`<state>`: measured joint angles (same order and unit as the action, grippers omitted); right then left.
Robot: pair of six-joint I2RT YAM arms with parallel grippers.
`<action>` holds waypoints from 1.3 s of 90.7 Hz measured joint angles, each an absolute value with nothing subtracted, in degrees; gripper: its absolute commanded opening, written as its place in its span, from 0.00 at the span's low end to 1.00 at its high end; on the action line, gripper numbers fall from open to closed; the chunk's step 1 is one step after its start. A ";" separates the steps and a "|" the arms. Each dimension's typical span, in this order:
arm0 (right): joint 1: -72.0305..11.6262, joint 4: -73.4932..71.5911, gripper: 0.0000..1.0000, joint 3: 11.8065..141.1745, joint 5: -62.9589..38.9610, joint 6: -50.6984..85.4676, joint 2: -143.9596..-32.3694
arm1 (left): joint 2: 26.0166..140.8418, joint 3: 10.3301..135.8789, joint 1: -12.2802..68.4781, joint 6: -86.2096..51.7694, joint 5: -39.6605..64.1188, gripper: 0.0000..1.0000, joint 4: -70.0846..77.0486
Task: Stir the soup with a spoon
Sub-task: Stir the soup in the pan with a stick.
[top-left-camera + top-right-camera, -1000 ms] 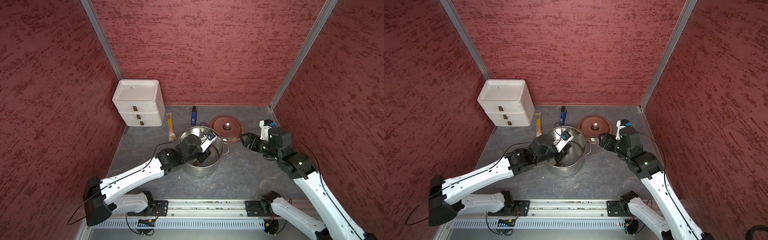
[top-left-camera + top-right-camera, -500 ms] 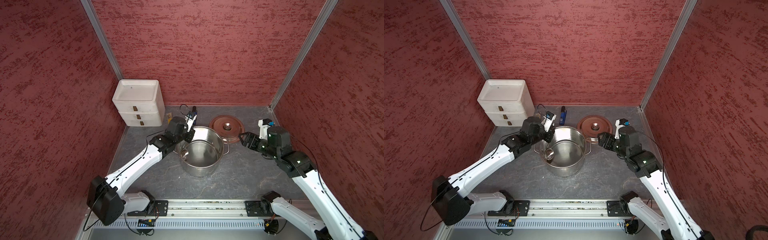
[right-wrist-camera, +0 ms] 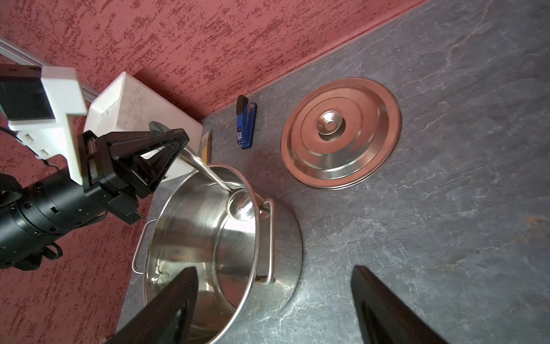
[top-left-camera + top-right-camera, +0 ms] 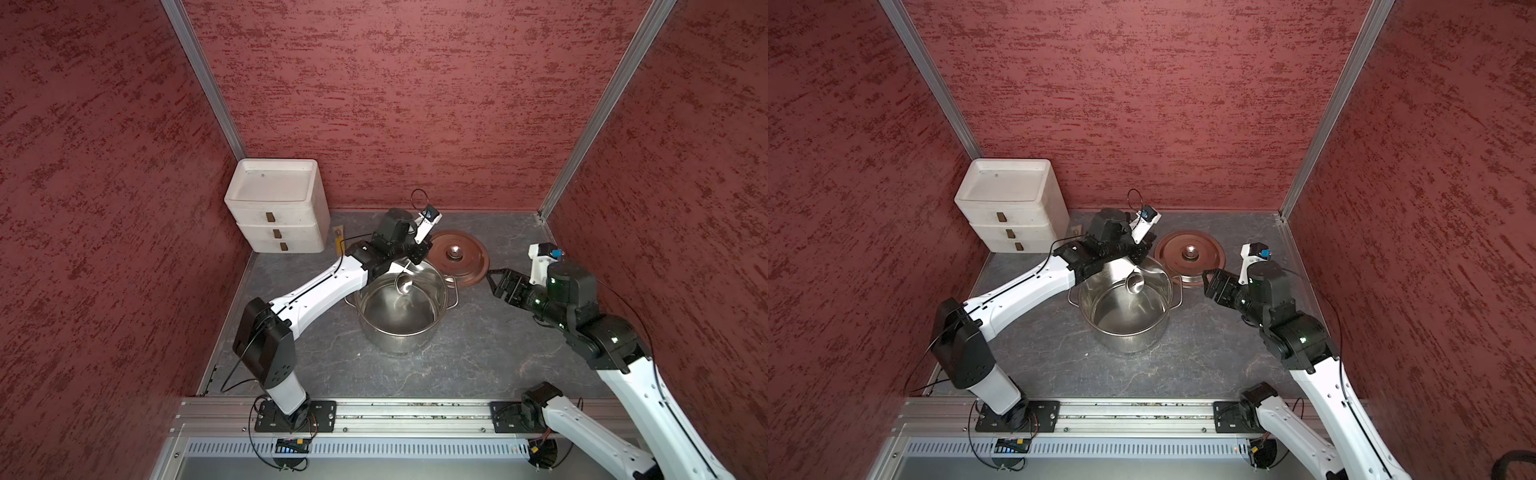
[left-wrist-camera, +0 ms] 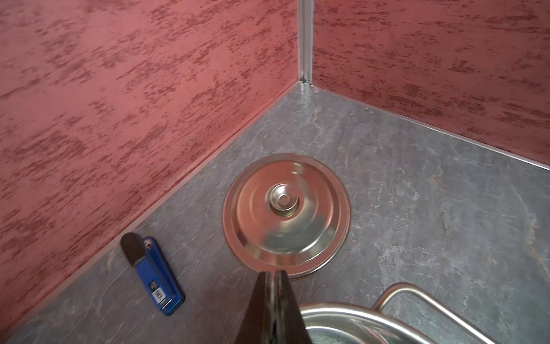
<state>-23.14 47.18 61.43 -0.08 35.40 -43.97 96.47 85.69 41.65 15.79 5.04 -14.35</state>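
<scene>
Because the jaws of the left gripper (image 3: 178, 140) are pressed together on the upper end of the thin flat handle, the long slim metal ladle (image 3: 208, 171) is judged firmly held. The handle slopes down from the fingertips over the back rim of the large shiny steel stockpot (image 4: 395, 340). The small round bowl hangs inside the mouth, high up near the back wall. Whether it touches that wall cannot be told. No liquid shows; the pot floor appears bare steel.

The pot stands near the middle of the grey stone-patterned desk (image 4: 478, 357). Its flat round steel lid (image 4: 457, 257) lies just behind it on the right, towards the back right corner. A small blue and black gadget (image 5: 151, 274) lies by the back edge.

The right gripper (image 4: 491, 284) stands wide apart and empty, right of the pot, near the lid's edge.

Finding: stirring is under way but shallow. To do it well, the bowl should drop closer to the floor and sweep smooth circles clear of the walls. The flat handle may twist in the grip, and an unsteadied pot may slide.
</scene>
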 measured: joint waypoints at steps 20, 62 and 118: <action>-23.14 48.69 0.85 61.43 0.95 35.81 -42.13 | 97.51 87.15 49.82 17.72 7.40 0.00 -14.83; -23.14 47.27 0.85 61.43 0.19 36.01 -45.63 | 81.62 73.34 60.93 13.82 3.77 0.00 -19.31; -23.14 42.92 0.85 61.43 -2.37 35.99 -50.46 | 64.66 58.43 40.27 2.52 -5.72 0.00 -24.84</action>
<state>-23.14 42.92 61.43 -2.37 35.99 -50.46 64.66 58.43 40.27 2.52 -5.72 -24.84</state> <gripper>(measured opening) 0.847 0.057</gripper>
